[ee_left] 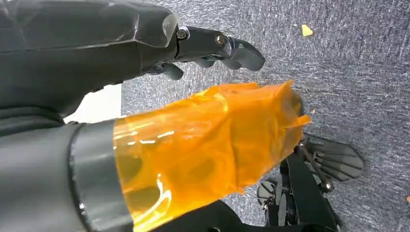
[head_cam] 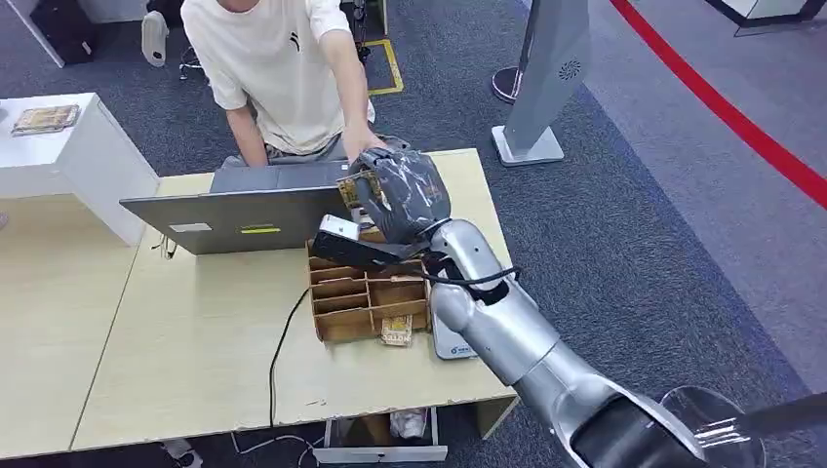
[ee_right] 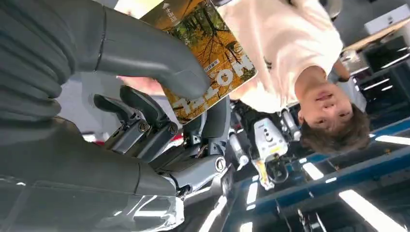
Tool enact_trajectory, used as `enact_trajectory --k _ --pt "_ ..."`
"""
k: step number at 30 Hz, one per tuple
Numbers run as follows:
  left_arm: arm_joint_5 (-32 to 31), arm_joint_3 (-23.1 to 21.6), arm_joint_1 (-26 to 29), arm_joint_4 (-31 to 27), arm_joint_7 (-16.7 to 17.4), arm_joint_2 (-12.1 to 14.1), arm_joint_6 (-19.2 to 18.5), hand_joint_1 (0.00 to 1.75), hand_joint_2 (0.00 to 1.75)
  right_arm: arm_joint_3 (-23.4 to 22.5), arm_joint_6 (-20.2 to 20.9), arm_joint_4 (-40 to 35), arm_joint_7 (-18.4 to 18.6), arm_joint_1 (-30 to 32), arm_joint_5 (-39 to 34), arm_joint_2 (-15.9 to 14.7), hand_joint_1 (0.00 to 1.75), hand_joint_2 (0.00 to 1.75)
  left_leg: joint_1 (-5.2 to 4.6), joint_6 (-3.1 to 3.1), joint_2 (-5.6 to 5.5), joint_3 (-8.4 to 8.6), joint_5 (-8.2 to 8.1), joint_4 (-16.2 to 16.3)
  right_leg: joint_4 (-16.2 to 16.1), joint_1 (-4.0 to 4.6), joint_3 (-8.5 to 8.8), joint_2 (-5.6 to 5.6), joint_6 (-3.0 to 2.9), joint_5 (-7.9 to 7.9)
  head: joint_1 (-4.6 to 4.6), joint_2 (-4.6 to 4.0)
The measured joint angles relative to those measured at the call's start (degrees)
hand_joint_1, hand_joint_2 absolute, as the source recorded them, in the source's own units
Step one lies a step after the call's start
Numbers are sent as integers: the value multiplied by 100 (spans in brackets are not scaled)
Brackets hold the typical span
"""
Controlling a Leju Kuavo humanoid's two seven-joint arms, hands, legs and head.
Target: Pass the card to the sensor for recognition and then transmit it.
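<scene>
I see my right hand (ee_right: pixel 145 111) pinching the card (ee_right: pixel 208 58) between thumb and fingers, raised above the desk (head_cam: pixel 195 331); my left hand (ee_left: pixel 145 48) hangs empty, fingers apart.

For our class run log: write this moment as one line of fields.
right hand: holds card above laptop | person's hand: at card | left hand: open, over floor

The card (ee_right: pixel 212 63) is glossy, printed with autumn trees in yellow and orange and white lettering. It is pinched under the thumb of the right hand (head_cam: pixel 400 190), raised above the wooden organizer (head_cam: pixel 369 292) near the laptop's edge
</scene>
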Motion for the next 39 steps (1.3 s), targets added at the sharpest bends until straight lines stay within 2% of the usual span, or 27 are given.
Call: enact_trajectory --k 3,4,5,6,7,9,17,24,31,32,33,34,35,39 --pt "-9 -9 -1 0 0 2 -11 0 0 63 -131 109 44 -18 260 0 175 175 0 0 0 0 0 0 0 0 0 0 0 0 0 0" --pt "-9 -11 -1 0 0 2 -13 0 0 85 -168 144 54 -26 351 0 127 175 0 0 0 1 0 0 0 0 0 0 0 0 0 0" --pt "-11 -13 -2 2 0 4 -13 0 0 105 -214 184 61 -31 442 0 127 175 0 0 0 0 0 0 0 0 0 0 0 0 2 0" --pt "-11 -15 -1 2 0 7 -15 0 0 114 -260 223 72 -35 516 0 30 175 0 0 -2 0 0 0 0 0 0 -1 0 0 2 0" --pt "-11 -24 0 2 0 9 -15 0 0 120 -302 269 92 -38 597 0 2 175 0 0 -2 0 0 0 0 0 0 -2 0 0 2 0" --pt "-11 -28 -1 2 2 17 -17 0 0 142 -343 341 118 -38 734 0 0 175 0 0 0 0 0 0 0 0 0 1 0 0 0 0" --pt "-2 -31 -3 4 2 31 -24 0 0 234 -389 553 221 -62 1079 0 0 175 0 0 0 0 0 0 0 0 0 1 0 0 2 0" --pt "28 -31 -3 48 2 39 -17 0 0 245 -444 616 218 -63 1075 0 0 175 0 0 0 1 0 0 0 0 -1 1 0 0 2 0" --pt "131 -31 -2 48 2 35 2 0 0 245 -394 206 -24 162 595 0 0 175 0 0 0 1 0 0 0 0 -2 1 -1 0 0 0" --pt "144 -31 -2 50 2 31 9 0 0 247 -371 84 -61 244 520 0 10 175 0 0 0 0 0 0 0 0 -2 0 -1 0 2 0" --pt "160 -31 -1 50 2 29 20 0 0 249 -356 -41 -96 329 444 0 10 175 0 0 0 0 0 0 0 0 -3 0 -1 0 0 0" --pt "184 -31 -1 50 2 26 28 0 0 249 -334 -156 -140 421 353 0 147 175 0 0 0 0 0 0 0 0 -3 1 -1 0 2 0" --pt "197 -31 -1 50 2 24 33 0 0 249 -312 -281 -175 524 279 0 173 175 0 0 0 0 -1 0 0 0 -4 0 -1 -1 2 0" --pt "288 -26 0 50 -18 15 74 0 0 310 -317 -819 -265 947 55 -17 175 175 0 0 0 -1 -1 0 -1 0 -5 1 -1 -1 2 0"
